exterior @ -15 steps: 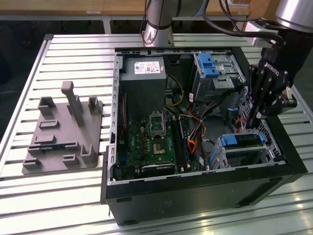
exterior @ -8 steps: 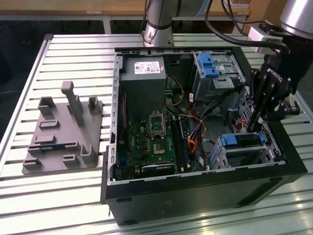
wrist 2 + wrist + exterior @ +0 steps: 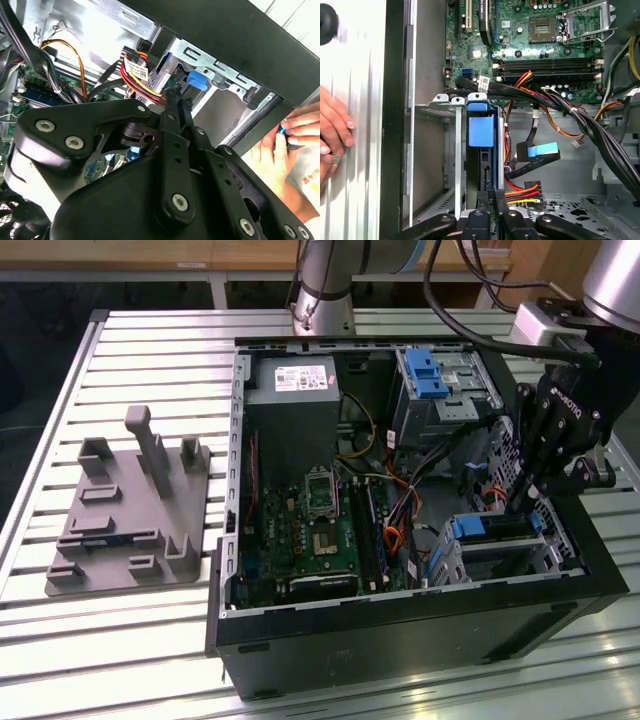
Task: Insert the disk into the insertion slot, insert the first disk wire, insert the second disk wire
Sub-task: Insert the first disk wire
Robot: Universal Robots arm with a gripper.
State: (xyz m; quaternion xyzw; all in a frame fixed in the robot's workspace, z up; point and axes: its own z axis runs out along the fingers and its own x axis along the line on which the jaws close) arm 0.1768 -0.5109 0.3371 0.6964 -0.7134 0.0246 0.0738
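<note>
A slatted metal tabletop (image 3: 150,640) carries an open computer case (image 3: 400,645), laid on its side, presumably so the arm can reach in from above. In the case's front corner on the exterior view's right, the disk (image 3: 495,528) sits on edge inside the insertion slot (image 3: 452,562). The gripper (image 3: 522,505) stands directly over it. Its jaws are drawn narrow with nothing visible between them, so it looks set to press rather than grasp. Red, yellow and orange wires (image 3: 522,192) lie inside the case just beside the slot. The gripper's own links hide the disk's connector end, so seating and plugging cannot be judged. A person's hand (image 3: 332,130), cut off at the frame edge, rests outside the case wall.
</note>
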